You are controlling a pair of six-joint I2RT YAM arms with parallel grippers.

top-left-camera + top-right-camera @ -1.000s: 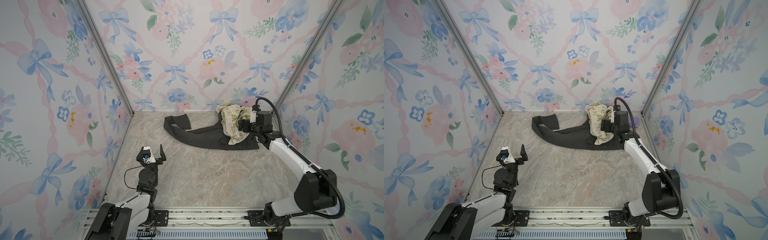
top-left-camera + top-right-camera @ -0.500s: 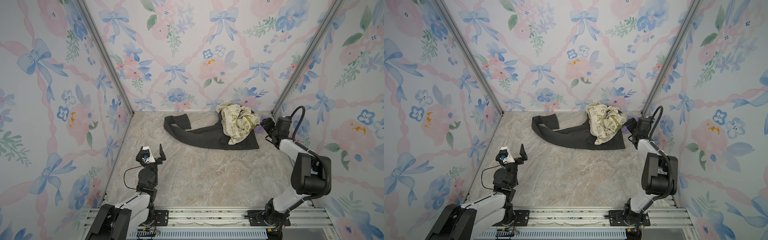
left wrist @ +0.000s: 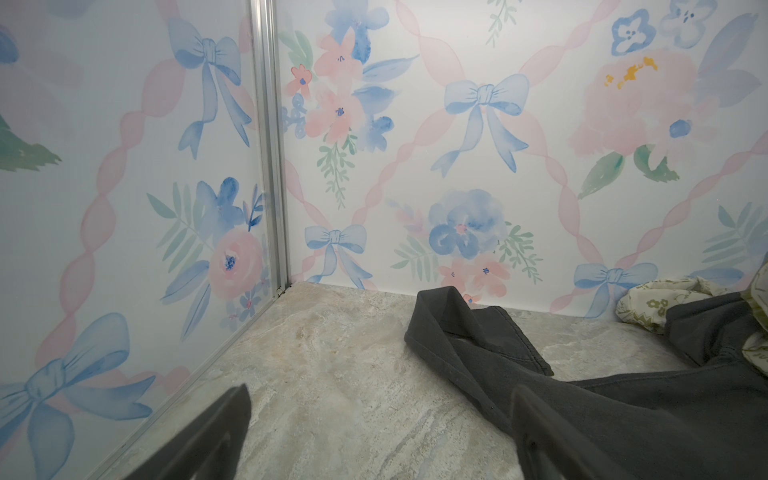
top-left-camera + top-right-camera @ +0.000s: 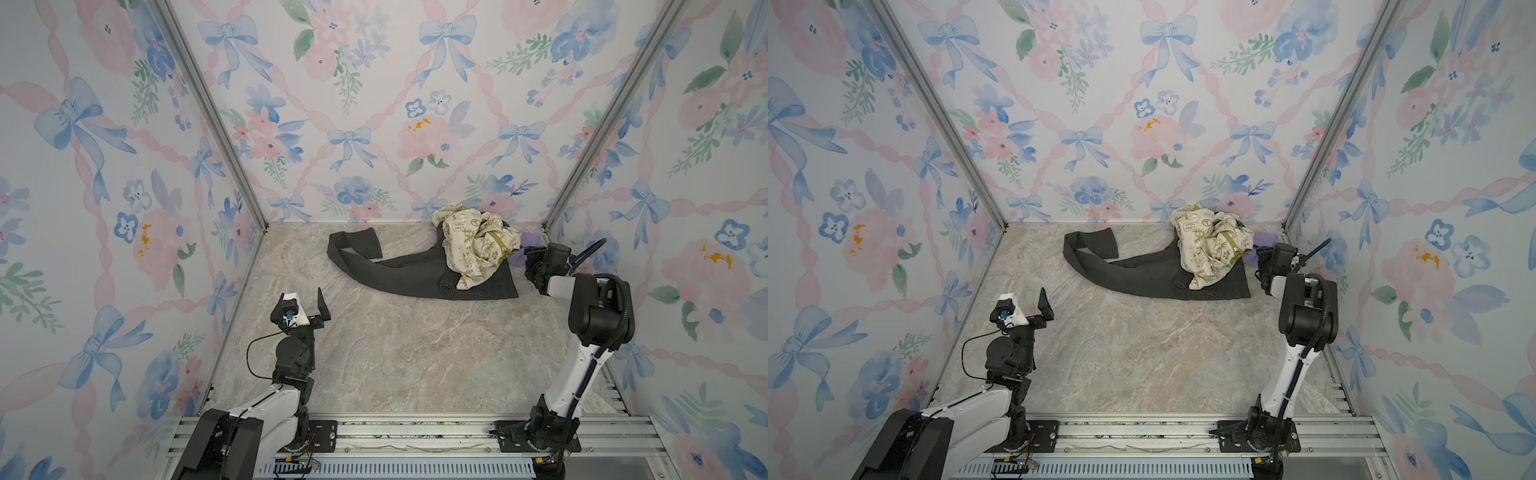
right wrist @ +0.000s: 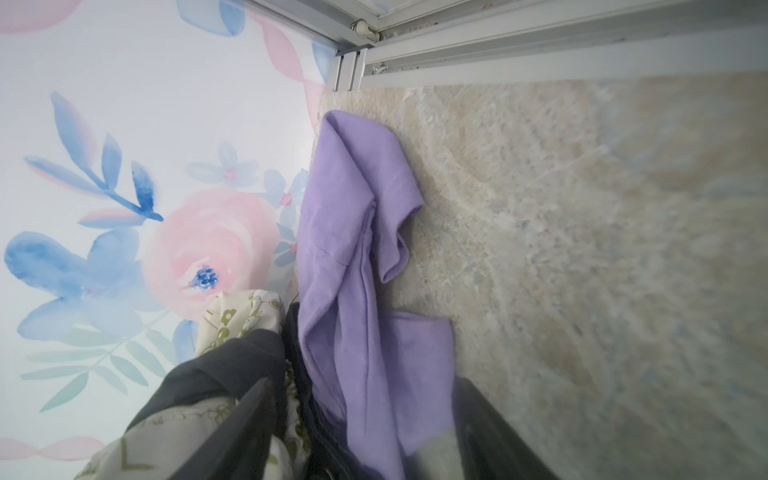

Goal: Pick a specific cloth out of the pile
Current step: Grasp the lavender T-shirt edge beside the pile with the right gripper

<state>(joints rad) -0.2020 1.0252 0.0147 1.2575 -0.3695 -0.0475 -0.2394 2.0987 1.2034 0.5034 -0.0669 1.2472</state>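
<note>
The pile lies at the back right of the floor. A long dark grey garment is spread flat, with a crumpled cream cloth with olive prints on its right end. The lavender cloth pokes out from the pile's right side near the corner. My right gripper is low at that edge and still open, one jaw on each side of a fold of the lavender cloth. My left gripper stands open and empty at the front left.
Floral walls close in on three sides, and the metal corner post stands just behind my right gripper. Bare marble floor stretches between the two arms. An aluminium rail runs along the front edge.
My right arm swung from over the cream cloth to the pile's right edge and dropped low. Its jaws have narrowed around the lavender cloth. The left arm has not moved.
</note>
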